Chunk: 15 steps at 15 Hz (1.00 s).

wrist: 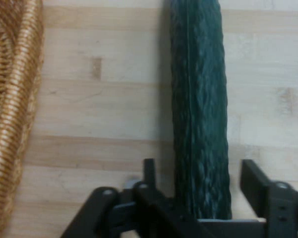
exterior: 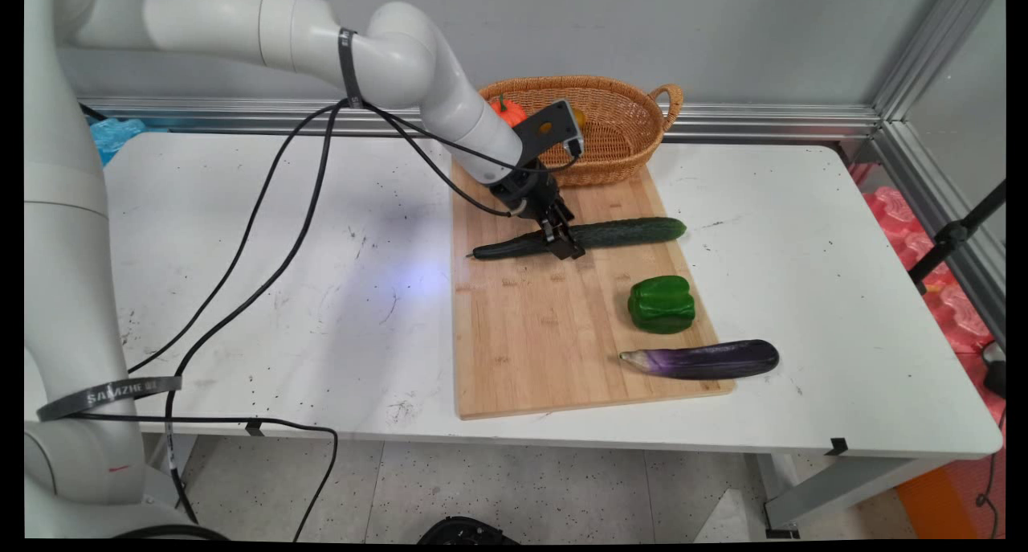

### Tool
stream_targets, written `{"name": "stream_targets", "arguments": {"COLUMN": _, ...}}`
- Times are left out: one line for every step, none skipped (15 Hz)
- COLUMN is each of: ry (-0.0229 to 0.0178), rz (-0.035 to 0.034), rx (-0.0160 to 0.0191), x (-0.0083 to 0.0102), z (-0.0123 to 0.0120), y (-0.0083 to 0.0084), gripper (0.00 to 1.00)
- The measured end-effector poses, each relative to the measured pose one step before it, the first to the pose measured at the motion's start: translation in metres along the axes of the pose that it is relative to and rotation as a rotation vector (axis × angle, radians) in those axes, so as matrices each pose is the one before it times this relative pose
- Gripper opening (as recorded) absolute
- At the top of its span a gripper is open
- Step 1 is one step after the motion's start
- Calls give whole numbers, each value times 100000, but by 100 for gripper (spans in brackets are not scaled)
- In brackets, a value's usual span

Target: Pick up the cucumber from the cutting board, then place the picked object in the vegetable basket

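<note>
Your gripper point(exterior: 564, 240) sits w/ fingers point(wrist: 150, 174) spread wide astride the cucumber point(exterior: 626, 231) near the board's point(exterior: 546, 335) far edge; basket point(exterior: 622, 126) just behind.

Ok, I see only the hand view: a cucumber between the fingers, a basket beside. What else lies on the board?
Observer: A green pepper lies on the cutting board, nearer the table's front than the cucumber.
Operator: Anything more?
Observer: A purple eggplant lies at the board's near right corner, its thick end over the edge.
Operator: Is the basket empty?
Observer: No, the basket holds something orange, partly hidden by the arm.
</note>
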Motion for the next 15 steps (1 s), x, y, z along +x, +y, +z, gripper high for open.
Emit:
{"name": "stream_targets", "arguments": {"ry": 164, "rz": -253, "rx": -12, "x": -17, "z": 190, "y": 49, "gripper": 0}}
{"name": "stream_targets", "arguments": {"ry": 170, "rz": -315, "rx": -110, "x": 0, "z": 167, "y": 66, "gripper": 0}}
{"name": "stream_targets", "arguments": {"ry": 158, "rz": -286, "rx": -139, "x": 36, "z": 112, "y": 65, "gripper": 0}}
{"name": "stream_targets", "arguments": {"ry": 170, "rz": -190, "rx": -132, "x": 59, "z": 49, "y": 57, "gripper": 0}}
{"name": "stream_targets", "arguments": {"ry": 115, "rz": -148, "rx": -186, "x": 73, "z": -9, "y": 61, "gripper": 0}}
{"name": "stream_targets", "arguments": {"ry": 229, "rz": -86, "rx": -249, "x": 164, "z": -129, "y": 69, "gripper": 0}}
{"name": "stream_targets", "arguments": {"ry": 105, "rz": 74, "rx": -276, "x": 173, "z": -185, "y": 64, "gripper": 0}}
{"name": "stream_targets", "arguments": {"ry": 91, "rz": 108, "rx": -268, "x": 176, "z": -266, "y": 30, "gripper": 0}}
{"name": "stream_targets", "arguments": {"ry": 66, "rz": 312, "rx": -396, "x": 242, "z": -383, "y": 5, "gripper": 0}}
{"name": "stream_targets", "arguments": {"ry": 8, "rz": 541, "rx": -422, "x": 284, "z": -437, "y": -34, "gripper": 0}}
{"name": "stream_targets", "arguments": {"ry": -4, "rz": 529, "rx": -489, "x": 287, "z": -436, "y": -62, "gripper": 0}}
{"name": "stream_targets", "arguments": {"ry": 72, "rz": 382, "rx": -292, "x": 199, "z": -312, "y": -52, "gripper": 0}}
{"name": "stream_targets", "arguments": {"ry": 183, "rz": 628, "rx": -452, "x": 396, "z": -487, "y": -114, "gripper": 0}}
{"name": "stream_targets", "arguments": {"ry": 223, "rz": 393, "rx": -226, "x": 288, "z": -337, "y": -123, "gripper": 0}}
{"name": "stream_targets", "arguments": {"ry": 627, "rz": 662, "rx": -258, "x": 613, "z": -601, "y": -239, "gripper": 0}}
